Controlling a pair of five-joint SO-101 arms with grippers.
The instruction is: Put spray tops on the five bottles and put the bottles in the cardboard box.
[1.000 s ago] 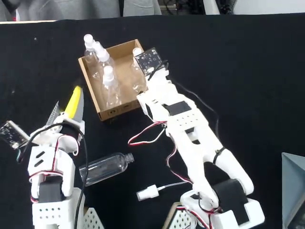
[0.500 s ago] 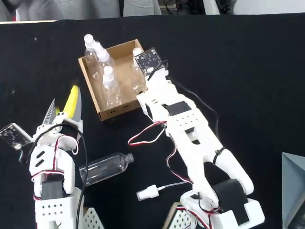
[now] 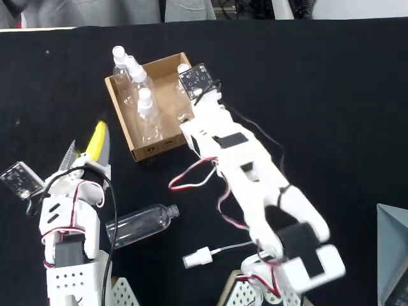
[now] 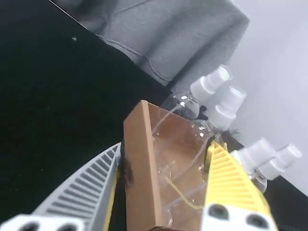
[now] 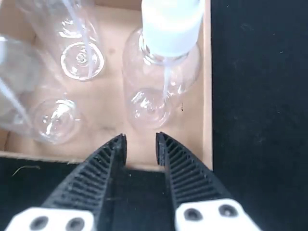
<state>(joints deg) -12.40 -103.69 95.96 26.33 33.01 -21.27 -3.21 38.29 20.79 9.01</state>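
Note:
The cardboard box (image 3: pixel 156 148) stands at the back left of the black table with several capped bottles upright in it. My right gripper (image 3: pixel 189 115) hangs at the box's near right wall; its black fingers (image 5: pixel 108 154) are open by a narrow gap with nothing between them, just short of a capped bottle (image 5: pixel 161 82) in the box (image 5: pixel 207 96). An uncapped bottle (image 3: pixel 140 224) lies on the table near the left arm's base. A loose spray top (image 3: pixel 197 257) with its tube lies to its right. My left gripper (image 3: pixel 83 145) is open, apart from the box corner (image 4: pixel 139 159).
A grey object (image 3: pixel 392 248) sits at the table's right edge. Red and white cables (image 3: pixel 191 182) hang from the right arm over the table between the box and the loose bottle. Open black table lies to the right of the box.
The right arm's lower links have swung left and its gripper has shifted slightly toward the box. The left arm has come down a little, gripper still open.

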